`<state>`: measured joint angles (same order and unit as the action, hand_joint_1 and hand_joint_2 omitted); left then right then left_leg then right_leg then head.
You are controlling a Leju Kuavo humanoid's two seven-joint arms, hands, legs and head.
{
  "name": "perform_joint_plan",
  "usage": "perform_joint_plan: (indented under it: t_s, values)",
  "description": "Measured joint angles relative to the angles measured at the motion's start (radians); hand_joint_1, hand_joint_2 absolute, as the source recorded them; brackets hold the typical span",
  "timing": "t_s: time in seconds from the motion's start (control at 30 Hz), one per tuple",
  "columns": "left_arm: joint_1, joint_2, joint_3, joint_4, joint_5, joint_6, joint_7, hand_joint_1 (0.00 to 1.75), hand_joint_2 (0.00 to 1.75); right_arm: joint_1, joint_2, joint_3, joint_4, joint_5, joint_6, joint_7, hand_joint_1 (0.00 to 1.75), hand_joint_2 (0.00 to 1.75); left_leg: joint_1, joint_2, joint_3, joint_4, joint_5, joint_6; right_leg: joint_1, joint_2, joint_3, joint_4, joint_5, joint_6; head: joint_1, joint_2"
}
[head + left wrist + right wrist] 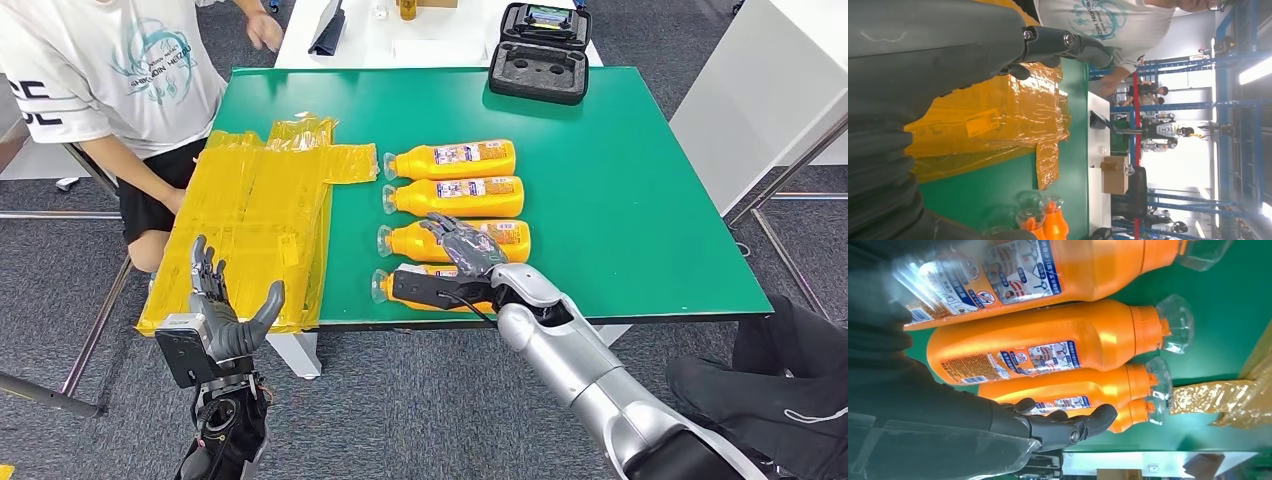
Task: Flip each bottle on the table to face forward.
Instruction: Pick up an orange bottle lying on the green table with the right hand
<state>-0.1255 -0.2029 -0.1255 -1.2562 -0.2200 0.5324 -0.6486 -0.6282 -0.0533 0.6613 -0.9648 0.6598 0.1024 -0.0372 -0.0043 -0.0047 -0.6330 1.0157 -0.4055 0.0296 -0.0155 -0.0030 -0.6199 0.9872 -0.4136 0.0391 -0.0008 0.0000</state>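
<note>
Four orange bottles (450, 159) lying in column on green table (650, 200), clear caps toward yellow bag (255, 225), labels up. Right hand (462, 245) over two nearest bottles, fingers spread, hovering above third bottle (455, 241); it grips nothing. Left hand (222, 305) raised off table's near-left edge, fingers apart, holding nothing. Person (120, 70) seated far left. Black case (540, 55) at far edge.

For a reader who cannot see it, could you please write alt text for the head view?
Four orange bottles lie side by side on a green table, caps toward a yellow plastic sheet. The right hand reaches over the two nearest bottles, while the left hand is raised open off the table's near edge. A person sits at the far left.
</note>
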Motion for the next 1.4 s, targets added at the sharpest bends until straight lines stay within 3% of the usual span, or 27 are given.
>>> perform_joint_plan:
  t_s: [0.5, 1.0, 1.4]
  values:
    - [-0.013, -0.009, 0.001, 0.007, -0.002, -0.013, 0.01, 0.0, 1.75, -0.021, 0.024, 0.029, 0.025, 0.042, 0.004, 0.024, 0.0, 1.75, 0.0, 0.0, 0.0, 0.0, 0.0, 0.0, 0.0, 0.0, 0.0, 0.0, 0.0, 0.0, 0.0, 0.0]
    - [0.007, -0.008, 0.01, 0.007, -0.001, -0.014, 0.011, 0.0, 1.75, 0.103, -0.079, 0.022, -0.007, 0.055, 0.012, 0.005, 0.0, 1.75, 0.0, 0.0, 0.0, 0.0, 0.0, 0.0, 0.0, 0.0, 0.0, 0.0, 0.0, 0.0, 0.0, 0.0]
    - [0.011, -0.008, 0.01, 0.007, 0.0, -0.011, 0.011, 0.0, 1.75, 0.109, -0.095, 0.02, -0.011, 0.055, 0.012, 0.002, 0.0, 1.75, 0.0, 0.0, 0.0, 0.0, 0.0, 0.0, 0.0, 0.0, 0.0, 0.0, 0.0, 0.0, 0.0, 0.0]
